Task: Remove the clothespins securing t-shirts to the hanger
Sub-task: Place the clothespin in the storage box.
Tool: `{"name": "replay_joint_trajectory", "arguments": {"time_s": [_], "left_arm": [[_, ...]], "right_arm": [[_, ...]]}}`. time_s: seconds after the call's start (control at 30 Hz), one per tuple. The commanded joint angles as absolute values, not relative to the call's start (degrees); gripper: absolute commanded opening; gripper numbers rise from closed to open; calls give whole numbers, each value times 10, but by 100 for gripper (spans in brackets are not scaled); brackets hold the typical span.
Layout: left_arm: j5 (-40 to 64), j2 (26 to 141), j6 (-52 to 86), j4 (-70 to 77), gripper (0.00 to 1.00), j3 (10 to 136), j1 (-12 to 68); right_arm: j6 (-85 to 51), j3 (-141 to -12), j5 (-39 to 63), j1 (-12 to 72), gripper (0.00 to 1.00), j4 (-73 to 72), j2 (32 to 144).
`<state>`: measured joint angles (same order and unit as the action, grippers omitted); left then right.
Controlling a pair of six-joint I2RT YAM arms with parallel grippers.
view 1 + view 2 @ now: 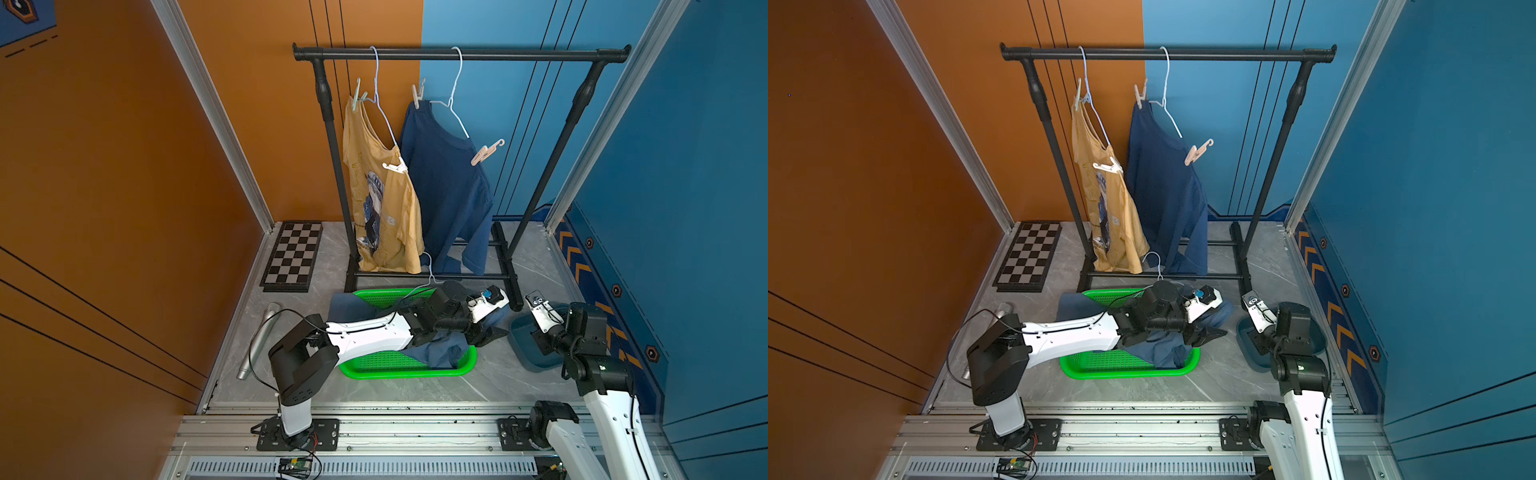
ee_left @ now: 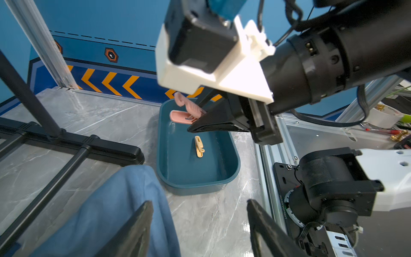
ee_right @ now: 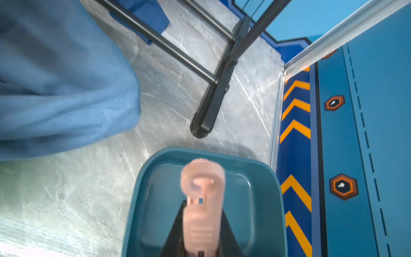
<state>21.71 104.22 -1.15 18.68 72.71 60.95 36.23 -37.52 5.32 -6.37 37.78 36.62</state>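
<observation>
Right-wrist view: right gripper [image 3: 202, 222] clamps a ribbed, hooked pink peg [image 3: 201, 193] (plastic) over the tray [image 3: 273, 189]; left gripper [image 1: 498, 335], out of this view, gapes.

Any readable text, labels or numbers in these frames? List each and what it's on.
Print on the yellow t-shirt: pale characters, too blurred to read.
Row of small digits on the right arm's base: too small to read.
No other text shows.
</observation>
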Motion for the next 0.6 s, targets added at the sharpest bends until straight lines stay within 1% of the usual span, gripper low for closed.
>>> {"name": "replay_joint_trajectory", "arguments": {"time_s": [0.0,0.3,0.57], "left_arm": [[238,1059,-18,193,69,748,624],[239,1099,-9,193,69,768,641],[232,1126,-1,193,69,775,642]], "right_arm": [[386,-368,36,-81,14,411,389],[419,-360,35,-127,14,432,447],[450,-344,34,-148,14,434,510]]}}
